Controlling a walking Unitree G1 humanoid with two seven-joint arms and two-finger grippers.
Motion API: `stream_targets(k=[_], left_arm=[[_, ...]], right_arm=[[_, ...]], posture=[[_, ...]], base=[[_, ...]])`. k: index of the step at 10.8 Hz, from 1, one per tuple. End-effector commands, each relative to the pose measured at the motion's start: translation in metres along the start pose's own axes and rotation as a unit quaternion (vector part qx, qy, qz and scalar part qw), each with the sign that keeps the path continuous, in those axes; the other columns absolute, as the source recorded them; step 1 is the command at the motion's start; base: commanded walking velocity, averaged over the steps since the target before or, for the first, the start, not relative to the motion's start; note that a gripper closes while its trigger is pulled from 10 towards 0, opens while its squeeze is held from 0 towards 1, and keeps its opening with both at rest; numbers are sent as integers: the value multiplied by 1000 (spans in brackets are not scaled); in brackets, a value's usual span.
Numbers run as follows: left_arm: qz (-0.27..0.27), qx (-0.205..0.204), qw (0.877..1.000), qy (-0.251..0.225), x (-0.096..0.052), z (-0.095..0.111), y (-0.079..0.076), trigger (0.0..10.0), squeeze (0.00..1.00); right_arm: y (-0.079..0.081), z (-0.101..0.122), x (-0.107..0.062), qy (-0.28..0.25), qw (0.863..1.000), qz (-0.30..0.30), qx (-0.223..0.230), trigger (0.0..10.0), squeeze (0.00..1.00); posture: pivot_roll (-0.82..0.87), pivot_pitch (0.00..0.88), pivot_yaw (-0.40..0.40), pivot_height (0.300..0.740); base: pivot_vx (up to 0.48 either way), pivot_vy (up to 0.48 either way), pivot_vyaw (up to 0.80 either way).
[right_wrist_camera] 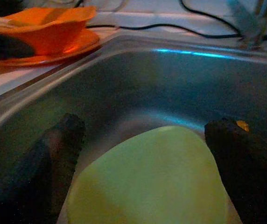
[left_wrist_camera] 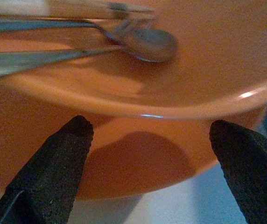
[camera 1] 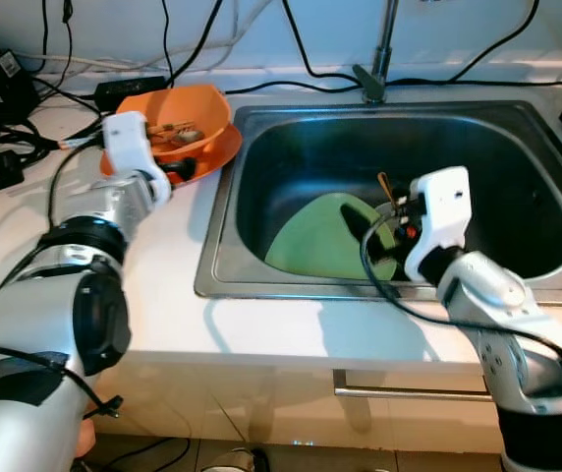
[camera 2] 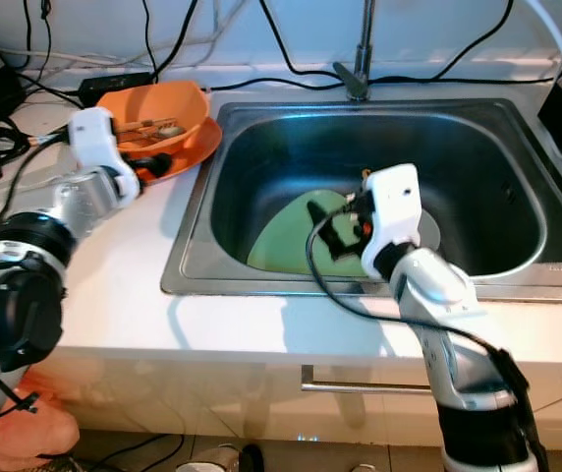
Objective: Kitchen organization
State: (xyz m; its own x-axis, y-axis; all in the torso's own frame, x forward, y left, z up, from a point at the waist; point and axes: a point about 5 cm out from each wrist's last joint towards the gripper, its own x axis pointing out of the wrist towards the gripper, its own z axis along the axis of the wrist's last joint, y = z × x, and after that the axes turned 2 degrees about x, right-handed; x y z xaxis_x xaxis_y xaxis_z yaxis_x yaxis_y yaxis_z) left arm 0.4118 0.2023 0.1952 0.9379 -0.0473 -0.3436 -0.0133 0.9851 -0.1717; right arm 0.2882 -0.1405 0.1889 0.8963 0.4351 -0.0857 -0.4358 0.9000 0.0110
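Over the sink (camera 1: 546,147), your right claw (right_wrist_camera: 143,154) hangs wide open, empty, above the green plate (camera 1: 325,236).
Straddle its rim before closing; your left claw (left_wrist_camera: 154,154), also open and empty, faces the orange bowl (camera 1: 188,113).

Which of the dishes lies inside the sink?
The green plate, leaning against the sink's front wall below the right gripper. The orange bowl and orange plate stand on the counter.

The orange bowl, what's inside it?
Inside the orange bowl lie a spoon and other cutlery handles. The bowl's near wall hides whatever lies lower down.
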Motion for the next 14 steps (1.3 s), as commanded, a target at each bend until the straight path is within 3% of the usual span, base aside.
stream_targets(k=[1,2,6,11,14], left_arm=[[-8,8,1000,7,0,5,-6,10000,0],[-18,23,999,13,1,2,-10,10000,0],[-6,25,999,40,2,-14,-4,10000,0],[-30,59,992,110,0,-39,3,10000,0],[-38,59,988,137,-6,-47,20,10000,0]], right_arm=[[9,-1,-2,6,1000,29,0,10000,0],[19,-6,-7,24,997,72,-4,10000,0],[28,-9,-13,29,995,97,-10,10000,0],[27,-9,-16,32,995,92,-16,10000,0],[24,-9,-15,32,995,89,-17,10000,0]], posture=[[32,99,112,740],[30,101,113,740],[25,107,116,740],[23,113,128,740],[43,112,122,740]], base=[[0,0,0],[0,0,0],[0,0,0],[0,0,0],[0,0,0]])
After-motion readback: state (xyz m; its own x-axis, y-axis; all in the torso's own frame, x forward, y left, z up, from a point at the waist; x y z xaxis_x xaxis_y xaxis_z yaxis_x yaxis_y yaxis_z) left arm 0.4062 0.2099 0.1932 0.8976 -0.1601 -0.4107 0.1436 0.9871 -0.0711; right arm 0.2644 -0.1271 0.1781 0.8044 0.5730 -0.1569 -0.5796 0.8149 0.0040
